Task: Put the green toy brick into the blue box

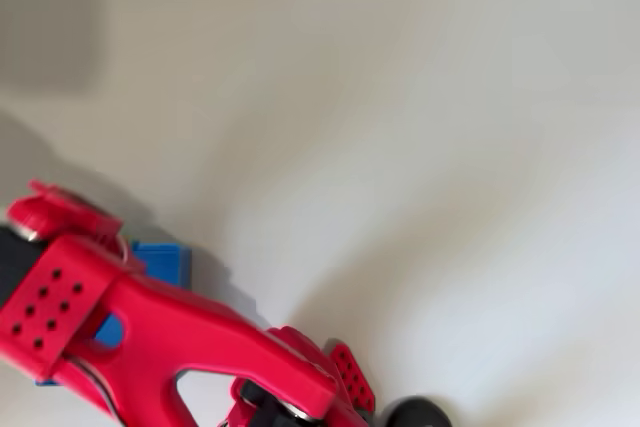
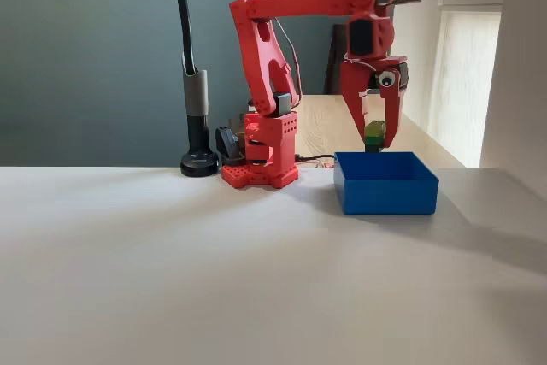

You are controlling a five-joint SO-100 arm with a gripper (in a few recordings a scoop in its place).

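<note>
Fixed view: arm bent over, gripper [image 2: 373, 136] clamping green toy brick [image 2: 373, 132] above blue box [image 2: 385, 184].

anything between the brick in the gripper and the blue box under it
Nothing. In the fixed view the green toy brick, held by the gripper, hangs just above the blue box with only open air between.

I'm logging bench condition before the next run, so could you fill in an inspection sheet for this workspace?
Surface: pale grey table, bare in front.
Job's things: green toy brick held above the blue box; not yet inside.
Clutter: nothing seen.
Gripper: red gripper pointing down over the box, shut on the brick.
Cables: thin wires along the arm; some beside the red base.
Surroundings: black pole on a round foot, dark teal wall, bright window at right.
</note>
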